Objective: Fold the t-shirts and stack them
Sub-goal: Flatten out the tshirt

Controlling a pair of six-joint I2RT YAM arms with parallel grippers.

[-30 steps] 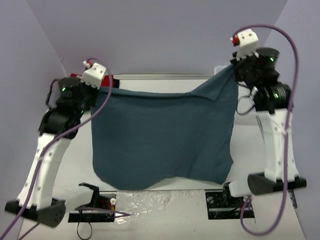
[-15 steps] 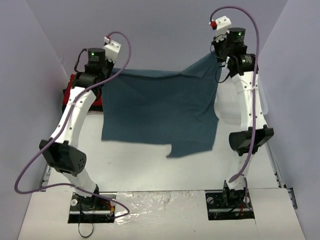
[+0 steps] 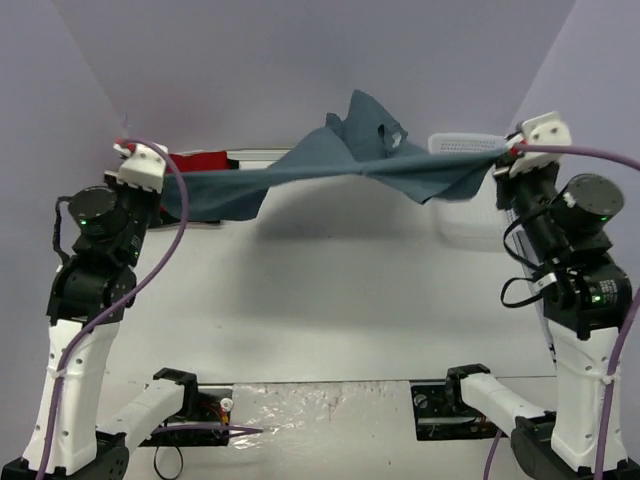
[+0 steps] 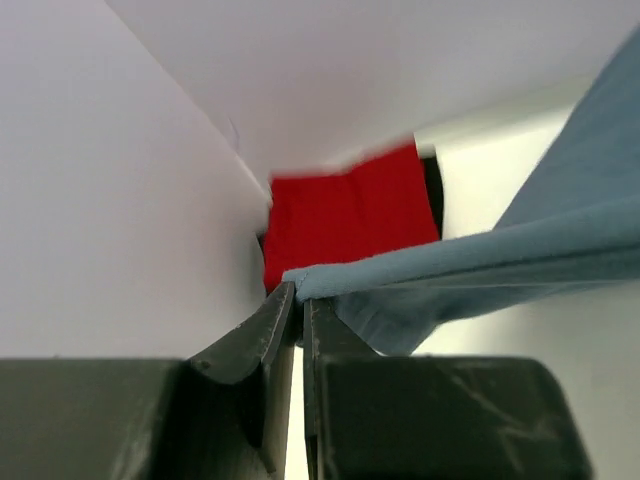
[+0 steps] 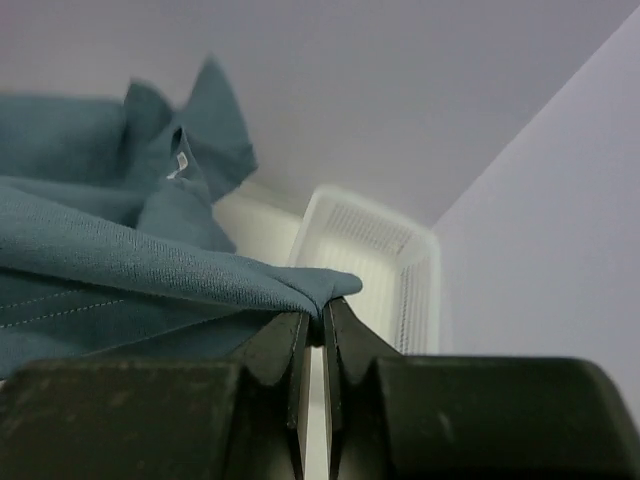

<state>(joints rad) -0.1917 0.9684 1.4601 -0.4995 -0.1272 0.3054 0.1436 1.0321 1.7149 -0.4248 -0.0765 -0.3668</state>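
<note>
White table [image 3: 330, 300], teal t-shirt [image 3: 345, 152] stretched aloft, small white neck label [image 5: 180, 163] unreadable

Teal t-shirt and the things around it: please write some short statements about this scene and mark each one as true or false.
1. The left gripper is shut on an edge of the teal t-shirt. True.
2. The right gripper is open and empty. False: it is shut on the teal t-shirt too.
3. The teal t-shirt lies folded flat. False: it is stretched in the air between the grippers.
4. The red t-shirt lies at the far left corner. True.
5. The white basket stands beside the red t-shirt. False: it is at the far right.
</note>
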